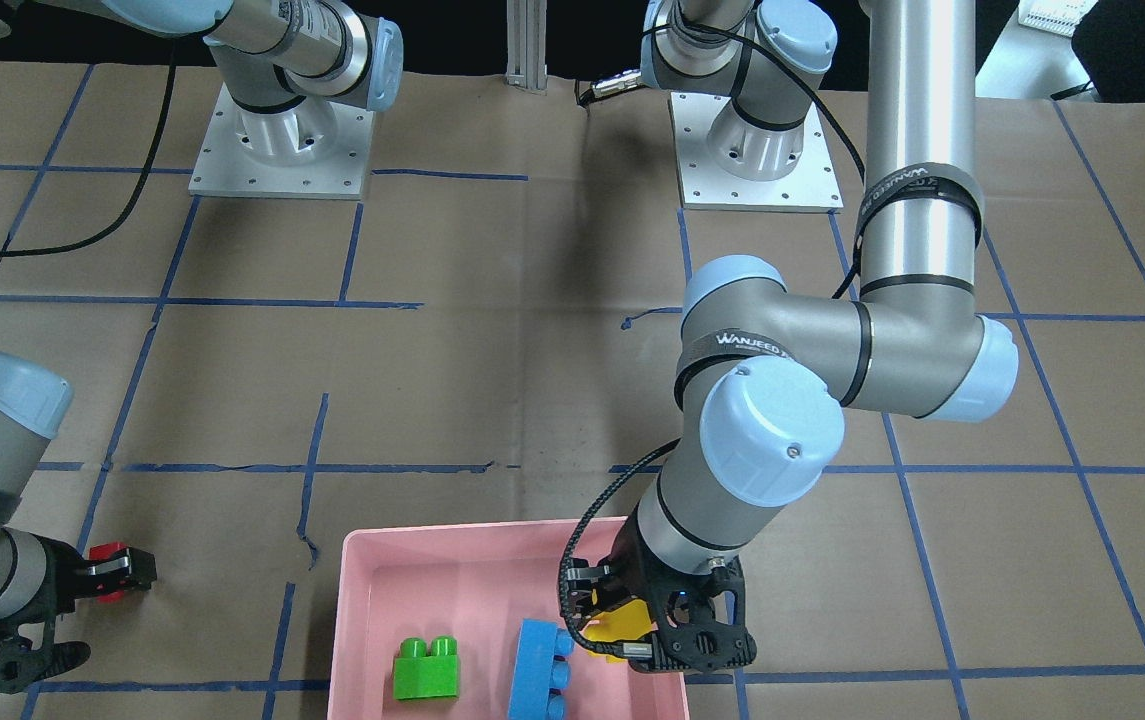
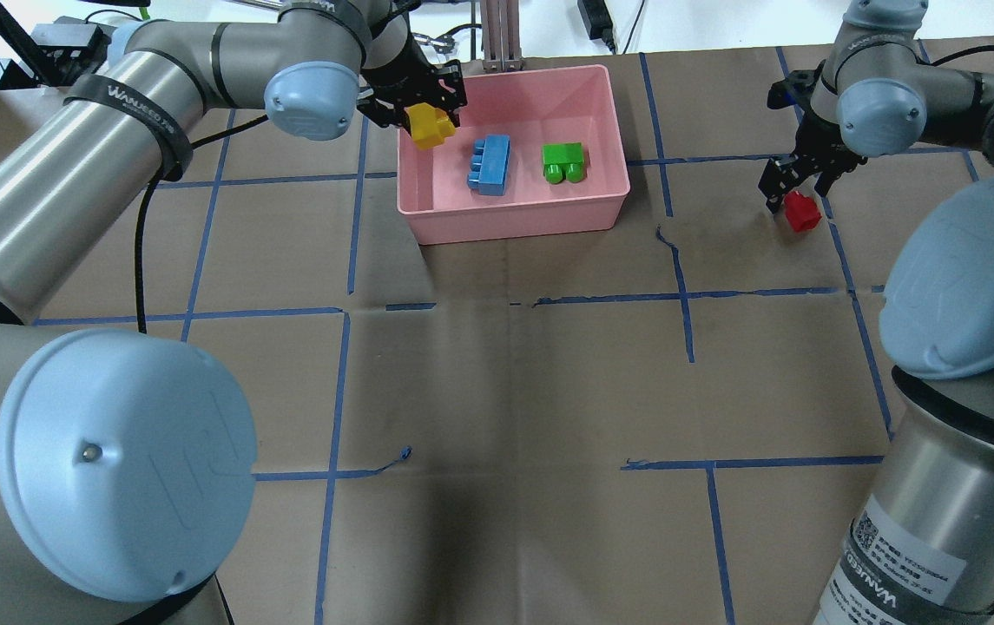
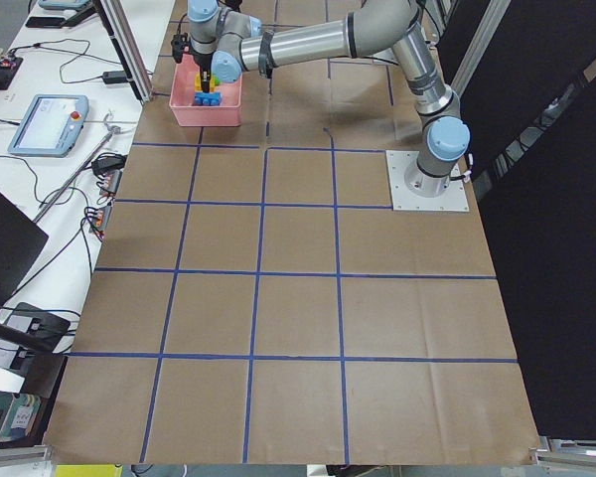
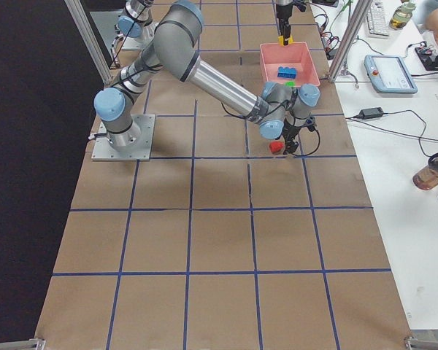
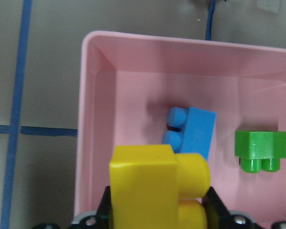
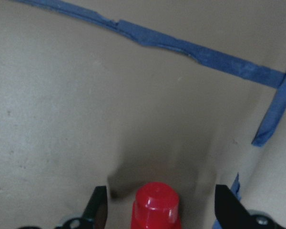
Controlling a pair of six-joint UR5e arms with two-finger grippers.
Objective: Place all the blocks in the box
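Observation:
My left gripper [image 2: 427, 108] is shut on the yellow two-stud brick [image 2: 431, 124] and holds it above the left end of the pink box [image 2: 514, 221]. The wrist view shows that brick [image 5: 152, 186] over the inside of the box. The blue three-stud brick [image 2: 490, 163] and the green two-stud brick [image 2: 564, 162] lie inside the box. The small red brick [image 2: 803, 211] stands on the table right of the box. My right gripper [image 2: 796, 193] is open around it, and its fingers [image 6: 97, 207] stand well apart from the red brick [image 6: 156, 205].
The table is covered in brown paper with a grid of blue tape lines [image 2: 683, 295]. The two arm bases [image 1: 280, 150] stand on plates at the robot's side. An aluminium post [image 2: 501, 35] stands just behind the box.

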